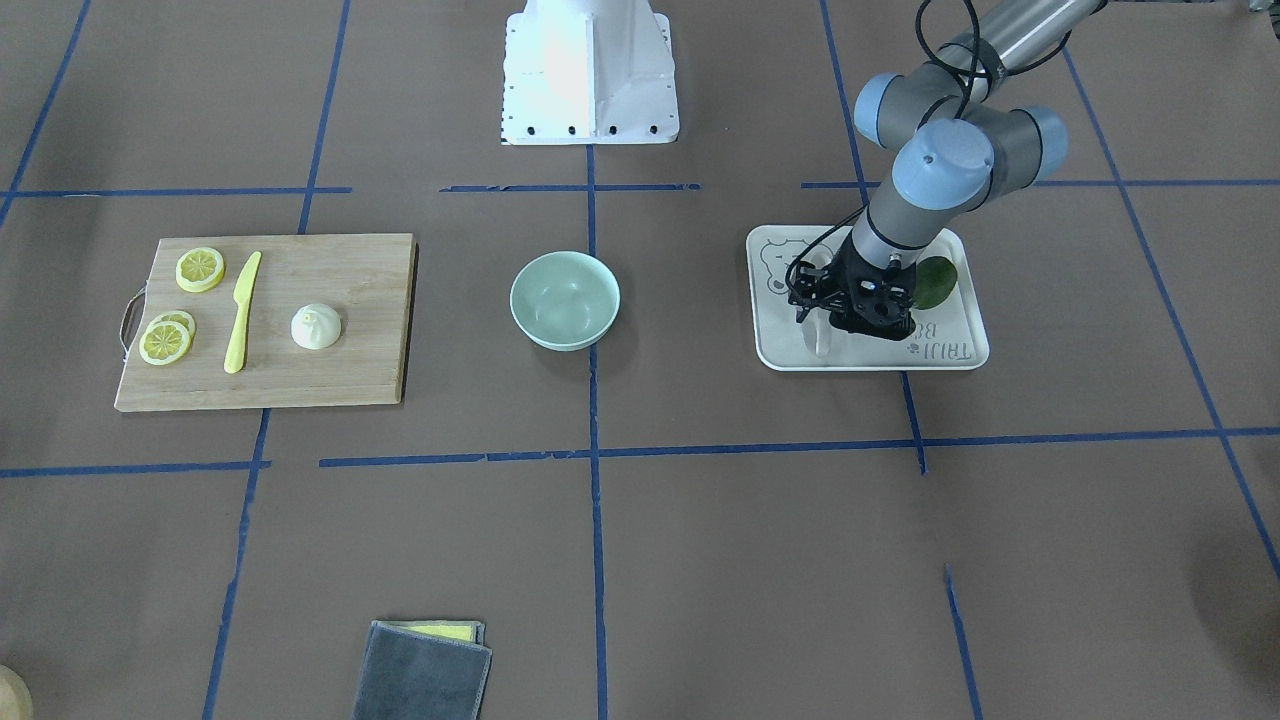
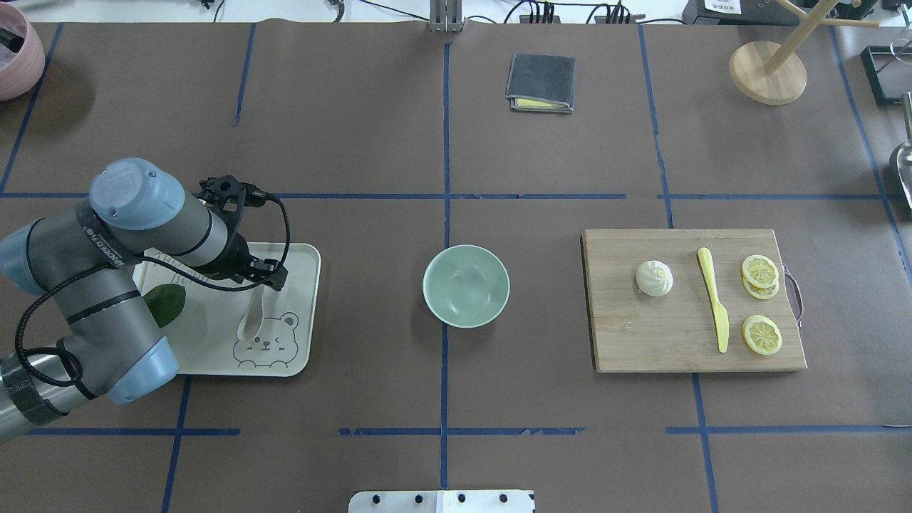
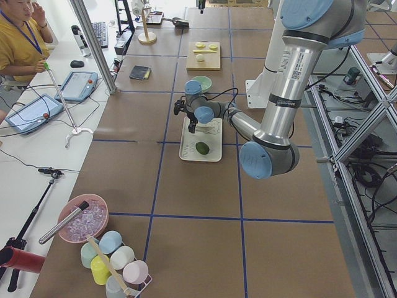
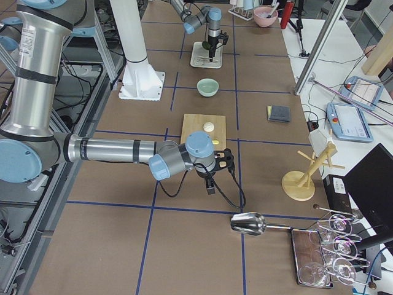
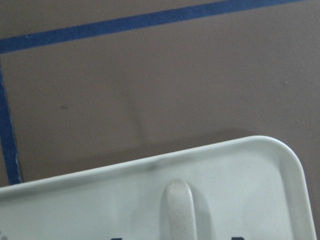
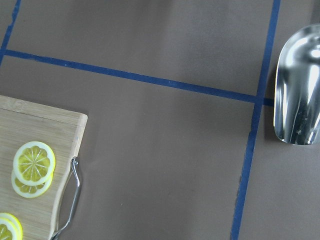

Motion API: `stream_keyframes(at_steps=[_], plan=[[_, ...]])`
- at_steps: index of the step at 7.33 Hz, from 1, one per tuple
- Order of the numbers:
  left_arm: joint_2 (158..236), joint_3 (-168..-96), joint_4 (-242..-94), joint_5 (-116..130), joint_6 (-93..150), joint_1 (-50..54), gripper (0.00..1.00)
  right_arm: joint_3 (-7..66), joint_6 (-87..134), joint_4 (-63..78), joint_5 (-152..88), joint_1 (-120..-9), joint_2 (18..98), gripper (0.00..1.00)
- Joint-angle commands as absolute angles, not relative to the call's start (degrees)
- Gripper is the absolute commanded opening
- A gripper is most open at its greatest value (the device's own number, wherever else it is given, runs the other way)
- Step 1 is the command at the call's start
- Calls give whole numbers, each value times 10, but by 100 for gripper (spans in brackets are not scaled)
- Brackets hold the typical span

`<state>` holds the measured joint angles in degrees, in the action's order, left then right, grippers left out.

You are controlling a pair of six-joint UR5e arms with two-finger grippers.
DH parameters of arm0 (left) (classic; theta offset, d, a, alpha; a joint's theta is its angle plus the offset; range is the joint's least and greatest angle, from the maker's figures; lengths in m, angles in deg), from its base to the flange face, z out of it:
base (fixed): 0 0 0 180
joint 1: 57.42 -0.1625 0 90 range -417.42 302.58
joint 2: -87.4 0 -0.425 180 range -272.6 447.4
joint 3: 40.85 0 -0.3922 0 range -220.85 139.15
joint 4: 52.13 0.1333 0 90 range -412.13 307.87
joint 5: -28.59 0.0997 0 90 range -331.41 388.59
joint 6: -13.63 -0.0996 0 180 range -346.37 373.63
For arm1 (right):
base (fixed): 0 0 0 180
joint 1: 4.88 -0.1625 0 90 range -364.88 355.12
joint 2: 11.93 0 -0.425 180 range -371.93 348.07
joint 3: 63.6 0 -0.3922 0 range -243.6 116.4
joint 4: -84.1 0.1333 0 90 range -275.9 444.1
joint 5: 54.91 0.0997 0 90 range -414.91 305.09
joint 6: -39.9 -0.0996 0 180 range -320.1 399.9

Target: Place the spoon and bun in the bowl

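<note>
The off-white spoon [image 2: 251, 320] lies on the white bear-printed tray [image 2: 299, 285]; its handle also shows in the left wrist view [image 5: 179, 210]. My left gripper [image 2: 265, 279] is low over the spoon's handle and looks open, with a dark tip on each side of the handle. The mint-green bowl [image 2: 466, 285] stands empty at the table's middle. The white bun [image 2: 654, 278] sits on the wooden cutting board [image 2: 641, 335]. My right gripper [image 4: 210, 186] hovers beyond the board's handle end; it is open.
The board also holds a yellow knife [image 2: 714, 299] and lemon slices [image 2: 759, 271]. A green leaf [image 2: 165, 304] lies on the tray. A grey cloth [image 2: 541, 83] and a wooden stand [image 2: 767, 71] are at the far side. A metal scoop [image 6: 300, 100] lies near the right gripper.
</note>
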<state>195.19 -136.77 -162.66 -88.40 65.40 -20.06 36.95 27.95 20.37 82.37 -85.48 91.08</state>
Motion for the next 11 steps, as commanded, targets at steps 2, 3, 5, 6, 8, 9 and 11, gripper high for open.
stream_keyframes(at_steps=[2,3,5,6,8,9,11], plan=[[1966,-1368,-1600,-884,654,-203,3,369,279,203,824,-855,911,100],[1970,-1370,-1592,-884,654,-202,0,369,279,202,824,-855,911,100],[2001,-1388,-1533,-884,681,-202,0,369,279,204,824,-855,910,100],[2039,-1400,-1492,-884,687,-200,0,369,279,206,824,-855,909,100],[2116,-1388,-1499,-887,758,-201,0,369,278,206,824,-855,909,100],[2155,-1368,-1542,-887,816,-206,0,369,278,206,825,-855,909,100],[2203,-1271,-1706,-870,886,-236,0,369,278,206,832,-854,909,100]])
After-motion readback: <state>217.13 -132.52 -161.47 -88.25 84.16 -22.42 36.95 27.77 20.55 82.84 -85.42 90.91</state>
